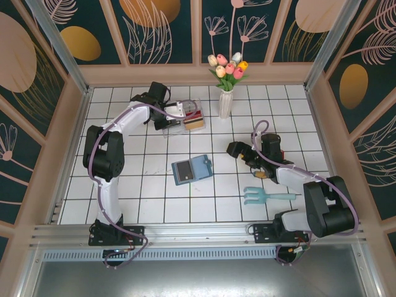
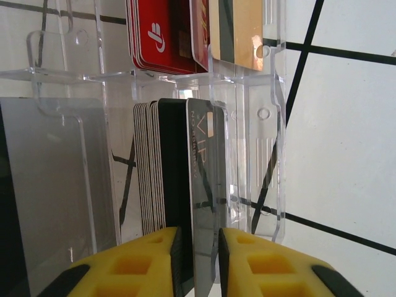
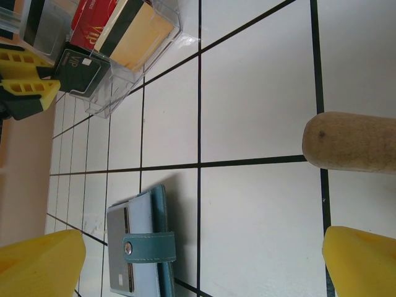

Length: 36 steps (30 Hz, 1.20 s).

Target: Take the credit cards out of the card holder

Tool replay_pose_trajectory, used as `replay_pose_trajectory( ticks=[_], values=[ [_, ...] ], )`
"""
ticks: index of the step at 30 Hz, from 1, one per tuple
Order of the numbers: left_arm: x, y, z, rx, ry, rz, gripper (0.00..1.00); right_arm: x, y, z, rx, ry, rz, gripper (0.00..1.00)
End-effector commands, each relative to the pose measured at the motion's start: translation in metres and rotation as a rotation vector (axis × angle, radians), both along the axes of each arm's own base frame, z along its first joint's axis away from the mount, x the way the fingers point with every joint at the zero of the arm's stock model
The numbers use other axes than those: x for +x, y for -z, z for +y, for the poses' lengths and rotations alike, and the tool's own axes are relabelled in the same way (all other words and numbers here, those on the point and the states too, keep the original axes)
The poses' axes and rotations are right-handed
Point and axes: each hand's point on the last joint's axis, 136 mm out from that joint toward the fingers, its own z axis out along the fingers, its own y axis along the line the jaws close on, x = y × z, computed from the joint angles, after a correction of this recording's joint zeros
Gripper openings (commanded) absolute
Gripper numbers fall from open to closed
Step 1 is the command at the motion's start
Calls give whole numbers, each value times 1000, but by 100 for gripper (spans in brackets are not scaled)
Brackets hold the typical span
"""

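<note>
The teal card holder lies open on the tiled floor at mid-table, with a grey credit card still in its slot. The right wrist view shows the holder and that card too. My left gripper is at the clear tray, its jaws a little apart round a grey VIP card that stands inside, with a thin gap at the right pad. Black cards, red cards and a tan-gold card stand in the tray. My right gripper is open wide and empty, right of the holder.
The clear multi-compartment tray sits at the back, left of a white vase of tulips. A light-blue hand rake lies near the right arm. A tan rounded end sticks in at the right of the right wrist view.
</note>
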Motion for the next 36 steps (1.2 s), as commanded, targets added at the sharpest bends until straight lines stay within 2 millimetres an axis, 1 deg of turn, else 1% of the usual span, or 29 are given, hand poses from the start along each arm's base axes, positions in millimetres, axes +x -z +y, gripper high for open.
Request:
replay_pose_trajectory(
  ticks=[1, 4, 7, 10, 13, 16, 17, 18, 19, 21, 23, 27, 28, 29, 30, 32, 36],
  values=[
    [9, -20, -2, -32, -1, -51, 28, 3, -4, 0, 12, -7, -21, 99],
    [10, -32, -6, -68, -2, -66, 29, 3, -4, 0, 9, -8, -23, 99],
    [3, -56, -19, -177, 30, -63, 29, 3, -4, 0, 7, -11, -29, 99],
    [-4, -84, -33, -294, 50, -84, 29, 5, -7, 1, 18, -10, -28, 99],
    [-9, -115, -43, -437, 25, -153, 31, 5, -18, 6, 49, -27, -36, 99],
    [-11, -146, -46, -593, -74, -217, 33, 2, -29, 8, 50, -45, -50, 98],
    [-10, -157, -43, -654, -132, -241, 34, 0, -33, 10, 46, -56, -59, 98],
    [-11, -167, -40, -720, -198, -260, 38, -3, -37, 11, 35, -67, -73, 97],
    [-10, -172, -36, -770, -260, -275, 41, -6, -39, 12, 25, -71, -81, 96],
    [-9, -175, -23, -856, -407, -286, 46, -11, -46, 15, -2, -74, -100, 95],
    [-8, -170, -3, -922, -590, -305, 50, -20, -55, 22, -33, -84, -125, 95],
    [-24, -154, 23, -996, -789, -301, 59, -37, -67, 50, -79, -137, -149, 94],
    [-29, -156, 24, -1021, -806, -297, 62, -40, -69, 56, -86, -148, -151, 94],
    [-36, -147, 29, -1035, -846, -284, 70, -44, -68, 64, -92, -167, -151, 92],
    [-41, -145, 34, -1060, -881, -278, 76, -50, -69, 75, -95, -189, -155, 89],
    [-56, -141, 33, -1089, -874, -250, 78, -56, -67, 88, -92, -211, -152, 86],
    [-85, -131, 40, -1159, -913, -198, 84, -66, -56, 113, -106, -249, -109, 85]
  ],
)
